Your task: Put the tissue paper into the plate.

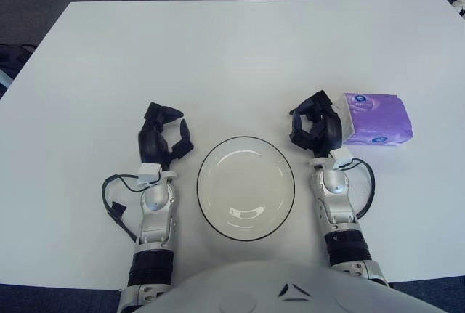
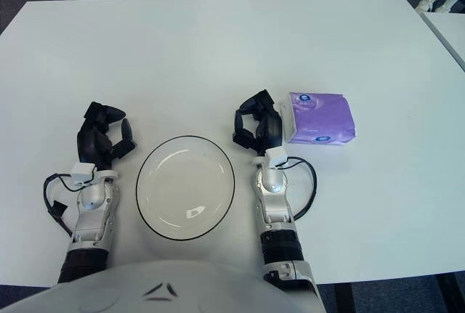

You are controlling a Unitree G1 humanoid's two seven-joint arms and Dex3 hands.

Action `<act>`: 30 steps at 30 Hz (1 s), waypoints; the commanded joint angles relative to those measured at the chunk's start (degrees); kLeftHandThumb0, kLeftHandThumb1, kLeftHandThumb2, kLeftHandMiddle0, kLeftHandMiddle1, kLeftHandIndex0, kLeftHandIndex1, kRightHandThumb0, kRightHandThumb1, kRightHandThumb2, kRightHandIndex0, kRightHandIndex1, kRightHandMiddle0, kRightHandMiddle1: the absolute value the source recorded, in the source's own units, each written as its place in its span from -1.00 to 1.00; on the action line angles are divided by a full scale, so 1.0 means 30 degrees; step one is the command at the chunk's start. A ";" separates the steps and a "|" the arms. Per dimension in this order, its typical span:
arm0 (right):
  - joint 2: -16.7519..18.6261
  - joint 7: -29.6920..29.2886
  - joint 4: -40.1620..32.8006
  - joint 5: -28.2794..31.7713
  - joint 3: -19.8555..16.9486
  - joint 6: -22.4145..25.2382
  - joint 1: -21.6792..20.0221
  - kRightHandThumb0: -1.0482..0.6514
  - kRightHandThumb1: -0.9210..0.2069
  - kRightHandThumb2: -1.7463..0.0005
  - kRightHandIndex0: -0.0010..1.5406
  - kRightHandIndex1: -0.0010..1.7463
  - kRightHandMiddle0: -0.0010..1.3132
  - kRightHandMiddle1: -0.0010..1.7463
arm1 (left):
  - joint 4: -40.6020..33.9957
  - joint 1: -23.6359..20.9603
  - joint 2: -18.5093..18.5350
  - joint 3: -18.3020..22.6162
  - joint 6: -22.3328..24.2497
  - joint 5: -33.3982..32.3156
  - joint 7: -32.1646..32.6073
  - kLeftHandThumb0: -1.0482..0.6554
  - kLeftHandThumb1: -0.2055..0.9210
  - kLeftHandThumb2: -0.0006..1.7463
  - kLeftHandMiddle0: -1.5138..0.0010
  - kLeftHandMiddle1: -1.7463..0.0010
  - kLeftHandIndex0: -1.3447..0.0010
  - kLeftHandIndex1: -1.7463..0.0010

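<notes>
**Tissue paper still on the table, right hand just beside it**

Left eye view: the tissue paper, a purple soft pack, lies flat on the white table, to the right of the plate and a little farther from me. It is outside the plate, clear of its rim. My right hand sits just beside the pack's left edge, between pack and plate. Its dark fingers are curled loosely inward and I see nothing held in them; whether a fingertip touches the wrapper, I cannot tell from here. My left hand shows to the left of the plate, fingers half bent and relaxed, holding nothing. A black cable loops beside the left forearm.

Right eye view: the same layout from slightly to the side. The pack lies flat with its white label patches facing up, on the table right of the plate. My right hand is close against the pack's left end, fingers curled over the palm, nothing pinched. The left hand shows left of the plate, apart from its rim, fingers loose.
</notes>
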 commanded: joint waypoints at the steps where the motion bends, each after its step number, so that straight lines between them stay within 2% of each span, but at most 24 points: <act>1: -0.0543 0.0379 -0.0142 0.0557 -0.0473 -0.1337 0.0568 -0.29 -0.15 -0.34 -0.06 0.92 -0.22 1.00 | 0.1326 0.1095 -0.0032 0.0047 0.0887 -0.0009 -0.0029 -0.27 0.22 0.28 -0.09 -1.00 0.29 -1.00; 6: -0.0607 0.0710 -0.1308 0.1026 -0.0630 -0.2721 0.0697 -0.29 -0.13 -0.35 -0.07 0.92 -0.21 1.00 | 0.1381 0.1050 -0.0028 0.0023 0.0781 0.0003 -0.0034 -0.27 0.21 0.30 -0.09 -1.00 0.28 -1.00; 11: -0.0748 0.1829 -0.1594 0.2614 -0.0485 -0.4172 0.0553 -0.27 -0.24 -0.27 -0.12 0.70 -0.28 1.00 | 0.1387 0.0983 -0.0028 -0.0005 0.0871 0.0054 -0.0007 -0.27 0.20 0.30 -0.09 -1.00 0.28 -1.00; 16: -0.0981 0.2470 -0.0954 0.3124 -0.0872 -0.7249 -0.0231 -0.25 -0.36 -0.17 -0.19 0.48 -0.35 1.00 | 0.1344 0.0910 -0.0078 0.0001 0.1041 0.0052 0.0045 -0.27 0.22 0.29 -0.09 -1.00 0.29 -1.00; 19: -0.1122 0.2560 -0.0516 0.2995 -0.1188 -0.7944 -0.0671 -0.24 -0.40 -0.13 -0.24 0.44 -0.39 1.00 | 0.1371 0.0856 -0.0096 0.0008 0.1082 0.0076 0.0092 -0.27 0.23 0.28 -0.08 -1.00 0.29 -1.00; 20: -0.1465 0.2669 -0.0018 0.3296 -0.1505 -0.7751 -0.1219 -0.24 -0.41 -0.12 -0.25 0.44 -0.39 1.00 | 0.1388 0.0834 -0.0105 0.0012 0.1084 0.0089 0.0119 -0.27 0.23 0.28 -0.08 -1.00 0.29 -1.00; 23: -0.1936 0.2983 0.0609 0.4463 -0.1965 -0.7203 -0.2518 -0.22 -0.55 0.00 -0.40 0.42 -0.47 1.00 | 0.1437 0.0751 -0.0139 0.0017 0.1098 0.0132 0.0196 -0.27 0.23 0.28 -0.06 -1.00 0.29 -1.00; 24: -0.1864 0.3097 0.0615 0.4766 -0.1936 -0.7246 -0.2739 -0.21 -0.68 0.11 -0.51 0.39 -0.54 1.00 | 0.1459 0.0723 -0.0149 0.0015 0.1107 0.0152 0.0223 -0.27 0.23 0.28 -0.06 -1.00 0.29 -1.00; 27: -0.2129 0.4832 0.1217 0.7265 -0.1719 -0.8382 -0.2959 -0.19 -0.88 0.29 -0.73 0.31 -0.65 1.00 | 0.1458 0.0665 -0.0159 -0.0008 0.1240 0.0281 0.0338 -0.27 0.23 0.28 -0.05 -1.00 0.29 -1.00; 30: -0.3088 0.6877 0.2585 1.0050 -0.2776 -0.8946 -0.3563 -0.18 -0.96 0.35 -0.90 0.19 -0.70 1.00 | 0.1462 0.0634 -0.0163 -0.0031 0.1329 0.0361 0.0428 -0.27 0.23 0.28 -0.06 -1.00 0.29 -1.00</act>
